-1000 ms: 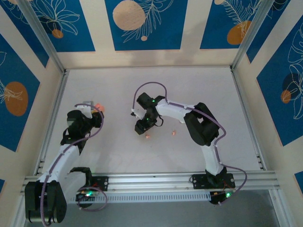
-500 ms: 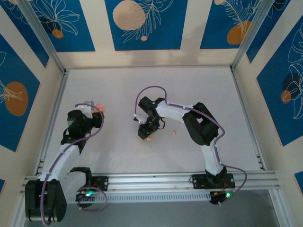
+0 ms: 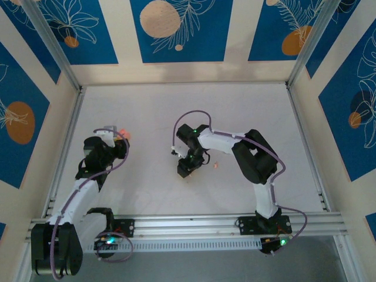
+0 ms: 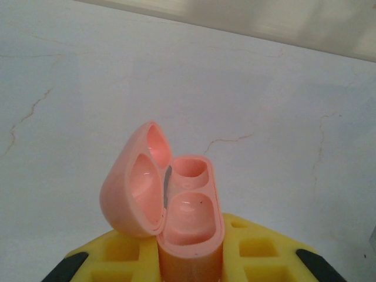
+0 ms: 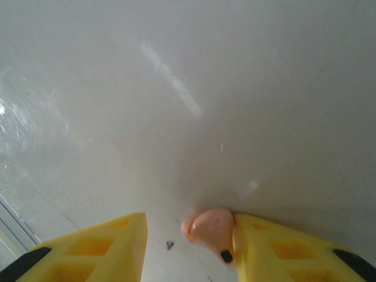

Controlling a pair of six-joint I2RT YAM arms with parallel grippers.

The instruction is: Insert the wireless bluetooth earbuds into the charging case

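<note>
left hand (image 3: 117, 136) clamped on the open charging case (image 4: 188, 223), wells empty; right hand (image 5: 189, 235) apart around one earbud (image 5: 208, 231); other earbud (image 3: 215, 165) on desk (image 3: 147, 106). nothing inserted yet.

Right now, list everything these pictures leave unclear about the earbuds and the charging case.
- Left wrist view: the base of the open charging case is cut off by the bottom edge and by the fingers of the left gripper.
- Right wrist view: an earbud lies against one finger of the right gripper. Blur and the bottom edge hide whether it rests on the table.
- Top view: the second earbud is too small to tell its orientation.
</note>
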